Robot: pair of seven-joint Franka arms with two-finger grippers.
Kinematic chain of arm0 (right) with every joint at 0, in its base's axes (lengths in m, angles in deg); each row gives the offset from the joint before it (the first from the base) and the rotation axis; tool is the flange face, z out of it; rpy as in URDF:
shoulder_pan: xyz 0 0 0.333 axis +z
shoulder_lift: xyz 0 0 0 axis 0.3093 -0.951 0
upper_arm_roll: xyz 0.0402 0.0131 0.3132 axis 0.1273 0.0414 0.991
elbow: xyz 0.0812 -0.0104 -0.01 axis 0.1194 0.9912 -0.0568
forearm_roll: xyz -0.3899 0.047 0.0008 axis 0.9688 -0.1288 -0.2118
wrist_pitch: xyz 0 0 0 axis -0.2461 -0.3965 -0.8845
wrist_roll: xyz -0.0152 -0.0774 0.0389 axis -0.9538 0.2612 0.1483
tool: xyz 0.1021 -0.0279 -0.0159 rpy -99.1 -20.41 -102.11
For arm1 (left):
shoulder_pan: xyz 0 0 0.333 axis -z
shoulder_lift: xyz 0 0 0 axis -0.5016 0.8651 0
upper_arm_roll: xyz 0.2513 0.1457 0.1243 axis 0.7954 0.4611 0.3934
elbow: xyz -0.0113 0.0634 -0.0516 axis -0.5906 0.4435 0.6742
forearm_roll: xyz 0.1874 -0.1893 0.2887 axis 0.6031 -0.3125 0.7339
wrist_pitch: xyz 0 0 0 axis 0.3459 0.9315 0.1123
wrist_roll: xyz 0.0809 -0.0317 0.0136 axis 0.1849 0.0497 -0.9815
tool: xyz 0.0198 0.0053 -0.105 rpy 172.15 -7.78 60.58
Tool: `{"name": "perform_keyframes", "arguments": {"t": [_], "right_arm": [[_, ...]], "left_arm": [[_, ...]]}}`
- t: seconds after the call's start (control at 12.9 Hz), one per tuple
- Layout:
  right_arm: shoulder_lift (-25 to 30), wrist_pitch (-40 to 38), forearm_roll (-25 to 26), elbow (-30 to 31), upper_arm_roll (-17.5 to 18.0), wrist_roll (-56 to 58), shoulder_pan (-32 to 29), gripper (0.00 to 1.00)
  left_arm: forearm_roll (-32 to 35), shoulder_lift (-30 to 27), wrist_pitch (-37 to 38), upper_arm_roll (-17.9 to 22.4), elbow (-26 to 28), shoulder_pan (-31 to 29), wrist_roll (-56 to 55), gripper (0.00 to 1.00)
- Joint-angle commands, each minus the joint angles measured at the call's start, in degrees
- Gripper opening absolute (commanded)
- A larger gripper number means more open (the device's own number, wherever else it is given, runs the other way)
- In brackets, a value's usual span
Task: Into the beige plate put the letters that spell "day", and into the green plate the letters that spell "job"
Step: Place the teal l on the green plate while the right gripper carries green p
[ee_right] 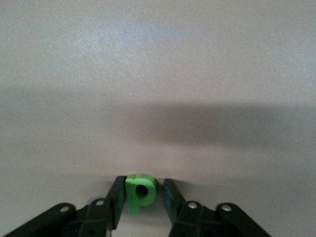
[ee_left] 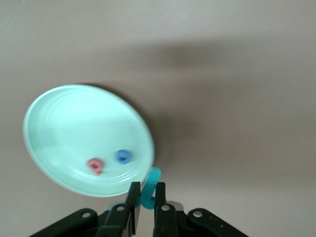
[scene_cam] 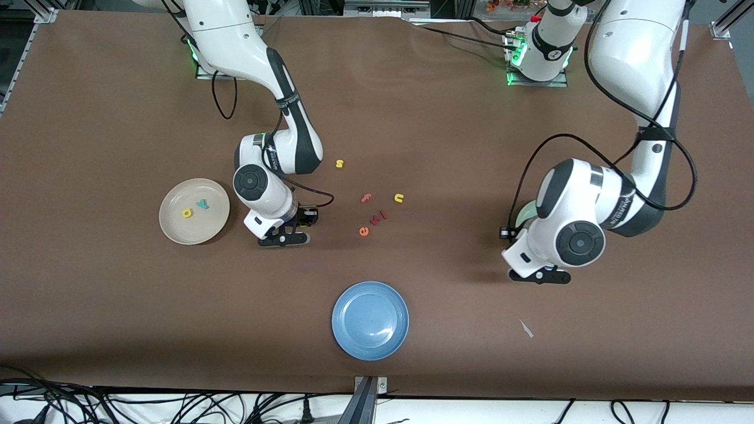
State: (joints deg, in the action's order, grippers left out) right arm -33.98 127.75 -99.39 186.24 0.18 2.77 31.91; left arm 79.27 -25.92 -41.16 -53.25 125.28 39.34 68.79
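Toward the right arm's end of the bench (scene_cam: pixel 94 106), the beige plate (scene_cam: pixel 177 229) holds the yellow a (scene_cam: pixel 187 212) and the teal-blue y (scene_cam: pixel 202 204) lying close together. Just beside that plate, toward the bench's middle, the right gripper (ee_right: pixel 142 197) is down low at the surface with the green d (ee_right: pixel 140 191) between its fingers (ee_right: pixel 117 200); one finger touches the letter while a narrow gap shows at the other, so the fingers are nearly but not fully pressed onto it. Toward the left arm's end of the bench, the left gripper (ee_left: pixel 146 200) pinches the teal j (ee_left: pixel 149 187) between its fingers (ee_left: pixel 132 197), holding it just past the rim of the green plate (ee_left: pixel 54 113). Inside that plate lie the blue o (ee_left: pixel 123 157) and the pinkish-red b (ee_left: pixel 95 166), near each other. Around the bench's middle sit loose letters: a yellow s (scene_cam: pixel 339 164), a yellow u (scene_cam: pixel 399 198), a pink f (scene_cam: pixel 366 198) and an orange e (scene_cam: pixel 364 231). A blue plate (scene_cam: pixel 370 320) rests near the bench edge closest to the front camera.
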Motion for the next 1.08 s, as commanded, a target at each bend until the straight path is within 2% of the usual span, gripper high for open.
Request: {"name": "perform_keyframes", "arguments": {"t": [0.0, 0.08, 0.31, 0.46, 0.77, 0.93, 1.0], "right_arm": [[-0.87, -0.34, -1.98, -1.06, 0.64, 1.39, -0.53, 0.35], [-0.87, -0.43, -1.99, -1.06, 0.64, 1.48, -0.53, 0.32], [-0.78, -0.69, -1.99, -1.49, 0.64, 1.57, -0.44, 0.28], [-0.61, -1.56, -1.99, -2.46, 0.64, 1.57, -0.53, 0.23], [0.36, -8.49, -1.20, -5.35, -0.24, 2.27, -1.93, 0.21], [1.58, -11.66, -1.19, -5.45, -2.25, 5.51, -2.02, 0.20], [2.29, -15.42, -1.11, -5.28, -4.52, 8.31, -1.94, 0.20]], "left_arm": [[6.29, -3.04, 0.33, -0.33, 7.81, -3.95, 4.23, 0.00], [7.80, -2.78, -0.37, -0.41, 9.13, -5.45, 4.23, 0.00], [6.77, -2.60, -7.99, -0.67, 14.22, -7.92, 3.45, 0.00], [2.56, -3.04, -12.75, -0.68, 17.13, -8.62, 3.26, 0.00], [2.37, -3.13, -18.38, -0.76, 20.30, -9.50, 3.26, 0.00], [0.54, -3.13, -21.27, -0.76, 21.79, -9.59, 3.18, 0.00], [-0.44, -3.13, -23.03, -0.76, 22.84, -9.59, 3.18, 0.00]]}}
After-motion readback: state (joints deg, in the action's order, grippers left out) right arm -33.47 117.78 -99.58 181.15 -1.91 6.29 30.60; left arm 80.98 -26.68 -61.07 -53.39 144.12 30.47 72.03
